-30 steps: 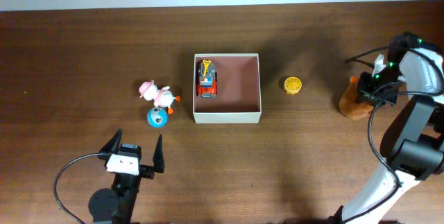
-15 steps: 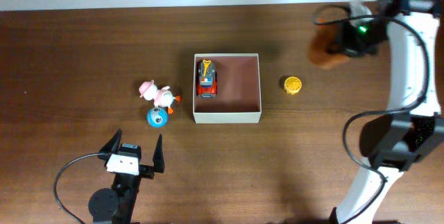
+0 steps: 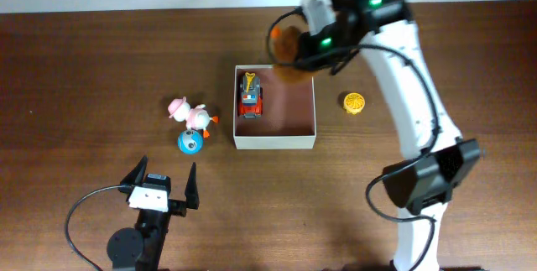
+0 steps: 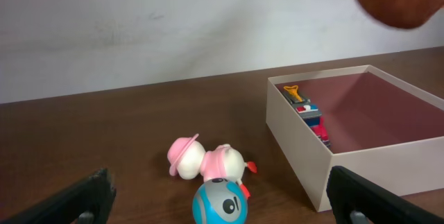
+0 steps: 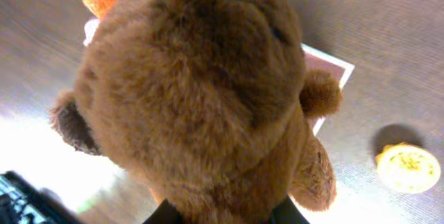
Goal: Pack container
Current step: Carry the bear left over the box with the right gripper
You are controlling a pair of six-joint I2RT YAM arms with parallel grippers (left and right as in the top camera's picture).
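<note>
The container [image 3: 274,142] is a square cream-white box with a pinkish-brown inside at the table's middle; a red toy truck [image 3: 250,94] lies in its left part. It also shows in the left wrist view [image 4: 298,148]. My right gripper [image 3: 306,49] is shut on a brown teddy bear [image 3: 285,46] and holds it in the air above the box's far right corner. The bear fills the right wrist view [image 5: 201,92]. My left gripper [image 3: 161,183] is open and empty near the front edge, left of the box.
A pink-and-white duck toy [image 3: 191,114] and a blue-grey ball toy [image 3: 190,143] lie left of the box. A small yellow round toy [image 3: 354,102] lies right of it. The right arm reaches over the table's right half.
My right arm has swung the teddy bear from the far right of the table leftward, up and over to the box. The left arm has not moved.
</note>
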